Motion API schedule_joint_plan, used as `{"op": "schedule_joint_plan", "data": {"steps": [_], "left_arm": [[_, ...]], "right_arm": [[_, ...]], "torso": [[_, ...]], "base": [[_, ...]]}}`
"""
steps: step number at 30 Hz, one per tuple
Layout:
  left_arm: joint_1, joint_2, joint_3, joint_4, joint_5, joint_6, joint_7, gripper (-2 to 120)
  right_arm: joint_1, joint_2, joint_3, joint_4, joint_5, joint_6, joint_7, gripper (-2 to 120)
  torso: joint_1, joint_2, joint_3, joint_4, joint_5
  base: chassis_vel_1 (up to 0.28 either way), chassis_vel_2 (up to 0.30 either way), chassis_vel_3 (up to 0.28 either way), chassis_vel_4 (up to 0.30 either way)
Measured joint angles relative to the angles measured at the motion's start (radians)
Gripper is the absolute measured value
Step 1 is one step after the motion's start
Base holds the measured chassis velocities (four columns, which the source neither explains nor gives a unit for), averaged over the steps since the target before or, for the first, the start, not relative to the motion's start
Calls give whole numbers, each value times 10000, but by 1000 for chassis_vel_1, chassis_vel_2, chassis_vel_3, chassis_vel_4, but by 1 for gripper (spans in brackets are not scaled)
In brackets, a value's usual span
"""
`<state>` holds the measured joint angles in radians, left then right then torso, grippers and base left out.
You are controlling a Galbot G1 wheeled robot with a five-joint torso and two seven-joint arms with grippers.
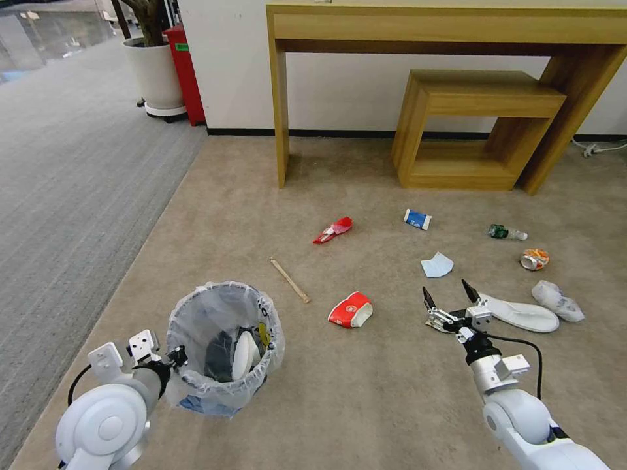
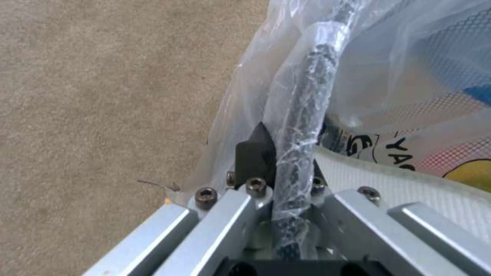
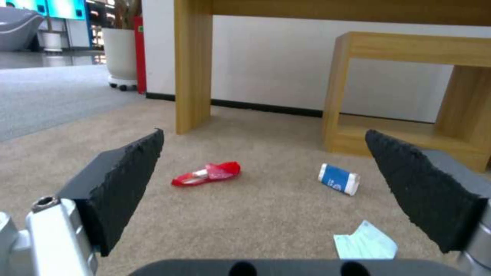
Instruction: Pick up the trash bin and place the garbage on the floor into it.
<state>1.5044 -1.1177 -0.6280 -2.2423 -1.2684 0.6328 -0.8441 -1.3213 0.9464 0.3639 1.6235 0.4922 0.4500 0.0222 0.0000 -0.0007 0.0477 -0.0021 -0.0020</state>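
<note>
left gripper (image 1: pixel 175 358) is clamped on the rim of the bin (image 1: pixel 225 339), fingers pinching bag and rim together in the left wrist view (image 2: pixel 256 153). bin sits at the robot's left front on the beige floor (image 1: pixel 366 405), with a white slipper and dark stuff already inside. can't tell if it's lifted or resting.

right gripper (image 1: pixel 450 297) hangs low over the carpet at right, jaws spread wide, holding nothing. nearest litter: white slipper (image 1: pixel 522 314) just beside it on the right, long axis running left-right across the view; blue mask (image 1: pixel 437 265) just ahead of the fingertips; red cup (image 1: pixel 350 310) off to its left, between gripper and bin. farther ahead are the red wrapper (image 1: pixel 333 230), blue-white cup (image 1: pixel 417 219), bottle (image 1: pixel 506 232), can (image 1: pixel 534 259) and white wad (image 1: pixel 557 300). stick (image 1: pixel 289 279) lies diagonal, nearer the bin.

right wrist view looks forward past the open jaws at wrapper (image 3: pixel 207 174), cup (image 3: pixel 338 178) and mask (image 3: pixel 366 243). judgement: right arm is the picker, since the left is tied up with the bin.
</note>
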Motion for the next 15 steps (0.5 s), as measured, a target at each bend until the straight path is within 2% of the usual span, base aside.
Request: {"op": "schedule_joint_plan", "data": {"steps": [4,15], "left_arm": [[4,0,0,-19,2,0,2,0],[53,17,-43,-143,-5,-6,4,0]], "right_arm": [[-21,-5,23,4,-16,7,0,100],[15,-7,-38,91,-54,-11,7,100]], "torso": [[0,0,-1,0,0],[2,0,2,0,0]], "base": [[-22,43,27,-20],[-133,137,125,-125]]}}
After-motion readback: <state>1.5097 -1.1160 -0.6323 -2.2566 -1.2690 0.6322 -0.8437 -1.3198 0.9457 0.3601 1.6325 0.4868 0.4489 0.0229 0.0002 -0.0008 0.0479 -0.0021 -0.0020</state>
